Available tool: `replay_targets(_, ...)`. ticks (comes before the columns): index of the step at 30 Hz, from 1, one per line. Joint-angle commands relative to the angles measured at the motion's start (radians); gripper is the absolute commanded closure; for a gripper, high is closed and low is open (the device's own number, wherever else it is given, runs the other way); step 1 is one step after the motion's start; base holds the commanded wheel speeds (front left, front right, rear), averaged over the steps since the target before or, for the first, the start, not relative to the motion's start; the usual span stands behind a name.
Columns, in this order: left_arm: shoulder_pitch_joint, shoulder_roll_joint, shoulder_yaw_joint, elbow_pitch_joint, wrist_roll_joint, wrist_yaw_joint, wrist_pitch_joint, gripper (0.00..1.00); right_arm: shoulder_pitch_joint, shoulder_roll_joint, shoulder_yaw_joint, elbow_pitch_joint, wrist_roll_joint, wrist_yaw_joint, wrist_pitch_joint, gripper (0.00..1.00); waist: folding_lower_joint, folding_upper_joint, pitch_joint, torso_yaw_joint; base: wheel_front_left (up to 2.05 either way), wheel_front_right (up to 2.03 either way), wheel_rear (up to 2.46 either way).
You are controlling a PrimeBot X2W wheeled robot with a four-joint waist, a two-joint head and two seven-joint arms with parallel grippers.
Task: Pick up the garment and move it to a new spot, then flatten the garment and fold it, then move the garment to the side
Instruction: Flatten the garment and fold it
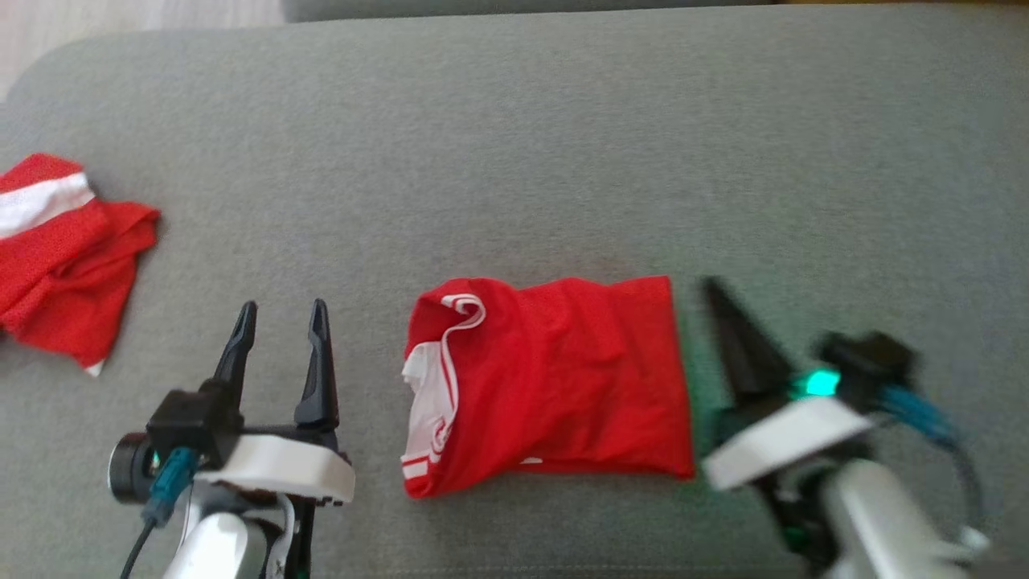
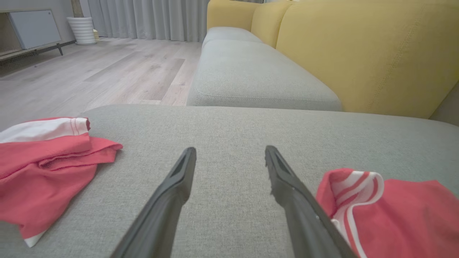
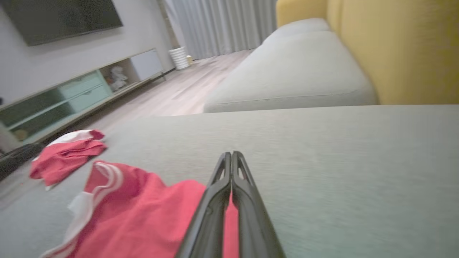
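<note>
Red garment (image 1: 555, 378), white trim, lies folded mid grey cushion (image 1: 514, 145), between our two grippers. Our left gripper (image 1: 281, 318) near its white-trimmed end, fingers spread wide, gripping nothing. Our right gripper (image 1: 714, 289) just beside opposite edge, blurry, fingers clenched together, tips over bare cushion. Second red garment (image 1: 64, 257) crumpled far left.

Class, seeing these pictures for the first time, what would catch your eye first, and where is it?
The folded red garment in the middle of the grey cushion stands out most, with a second red garment crumpled at the cushion's far left. The left gripper stands open left of the folded one; the right gripper, shut and blurred, is beside its right edge.
</note>
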Motion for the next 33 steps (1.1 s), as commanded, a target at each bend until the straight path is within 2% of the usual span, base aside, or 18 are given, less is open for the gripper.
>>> replay_targets(1, -0.044, 0.011, 0.029, -0.028, 0.011, -0.003, -0.006, 0.0, -0.048, 0.008, 0.038, -0.027, 0.007, 0.007, -0.008, 1.0, 0.0, 0.0, 0.011, 0.014, 0.0, 0.0, 0.0)
replay_targets(8, -0.082, 0.0, 0.005, 0.001, 0.016, -0.024, -0.015, 0.0, -0.231, 0.063, 0.302, 0.2, 0.077, 0.007, -0.035, 1.0, 0.0, 0.0, 0.041, 0.076, 0.0, 0.0, 0.0)
replay_targets(16, -0.111, -0.019, -0.013, 0.03, 0.019, -0.037, -0.025, 0.0, -0.393, 0.083, 0.445, 0.437, 0.16, 0.007, -0.073, 1.0, 0.0, 0.0, 0.06, 0.132, 0.0, 0.0, 0.0)
replay_targets(26, -0.116, -0.037, -0.02, 0.053, 0.018, -0.043, -0.034, 0.0, -0.517, 0.084, 0.65, 0.595, 0.291, 0.007, -0.055, 1.0, 0.0, 0.0, 0.062, 0.151, 0.0, 0.0, 0.0)
replay_targets(33, -0.112, -0.038, -0.015, 0.059, 0.013, -0.045, -0.037, 0.0, -0.576, 0.084, 0.788, 0.619, 0.328, 0.007, -0.079, 1.0, 0.0, 0.0, 0.054, 0.129, 0.0, 0.0, 0.0)
